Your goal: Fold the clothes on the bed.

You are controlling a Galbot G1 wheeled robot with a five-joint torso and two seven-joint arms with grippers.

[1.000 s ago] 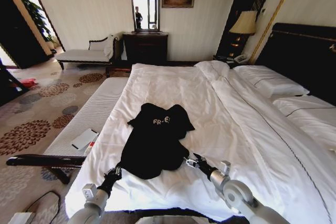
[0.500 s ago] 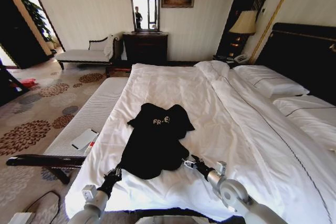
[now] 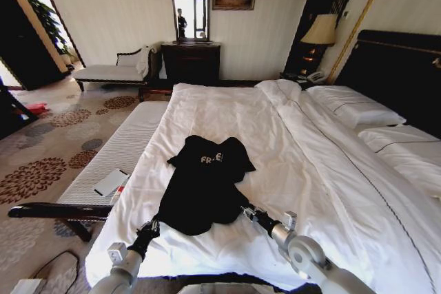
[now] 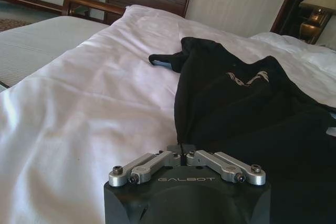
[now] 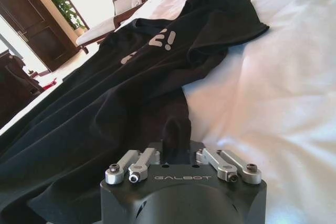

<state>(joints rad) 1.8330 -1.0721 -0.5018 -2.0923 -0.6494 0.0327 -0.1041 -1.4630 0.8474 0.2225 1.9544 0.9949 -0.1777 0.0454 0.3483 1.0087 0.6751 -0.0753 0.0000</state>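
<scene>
Black T-shirt (image 3: 204,187) with white lettering on the white bed (image 3: 275,142).

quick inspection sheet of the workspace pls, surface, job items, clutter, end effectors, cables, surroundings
surface: bed with a white duvet, lightly creased; white pillows by the dark headboard
job's things: black T-shirt with white lettering lies rumpled on the duvet, hem toward the robot, not folded
clutter: a white flat item on the striped bench beside the bed
end effectors: left end effector at the shirt's near left hem, fingers closed on the fabric; right end effector at the near right hem, still closing on it
cables: a dark cable on the carpet, near left
surroundings: chaise, dark dresser under a mirror, unlit lamp, patterned carpet
</scene>
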